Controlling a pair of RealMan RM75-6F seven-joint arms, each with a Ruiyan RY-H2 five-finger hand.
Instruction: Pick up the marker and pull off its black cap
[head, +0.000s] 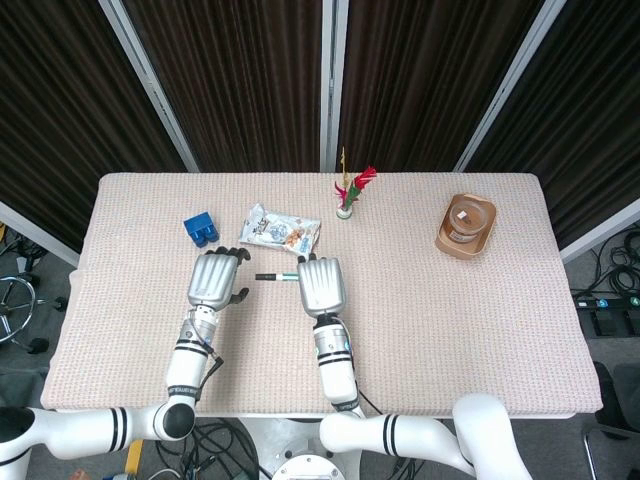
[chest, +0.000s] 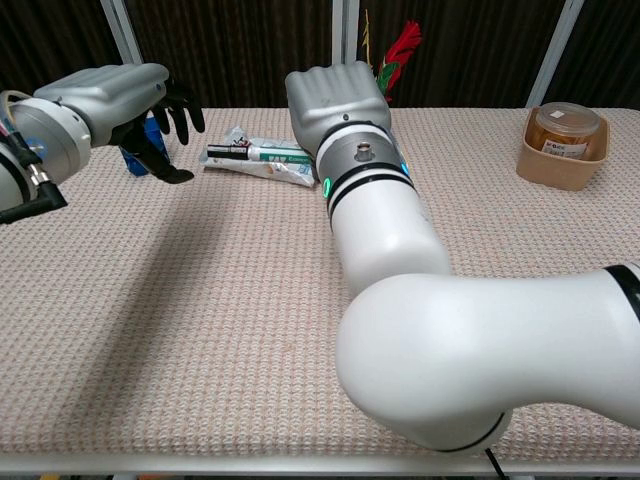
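Note:
My right hand (head: 318, 285) grips the white and green marker (head: 278, 276) by its right end and holds it level, pointing left. In the chest view the right hand (chest: 335, 100) shows its back, and the marker (chest: 262, 152) sticks out to the left in front of the snack packet. The marker's black cap (head: 264, 276) is on its free left end, also visible as the black cap (chest: 224, 153). My left hand (head: 215, 278) is just left of the cap, fingers spread and holding nothing. The left hand (chest: 120, 100) has its dark fingers (chest: 178, 112) a short gap from the cap.
A blue block (head: 201, 230) sits behind my left hand. A snack packet (head: 280, 231) lies just beyond the marker. A feathered shuttlecock (head: 347, 196) stands at the back middle. A brown container (head: 466, 225) is at the back right of the woven table mat (head: 450, 320).

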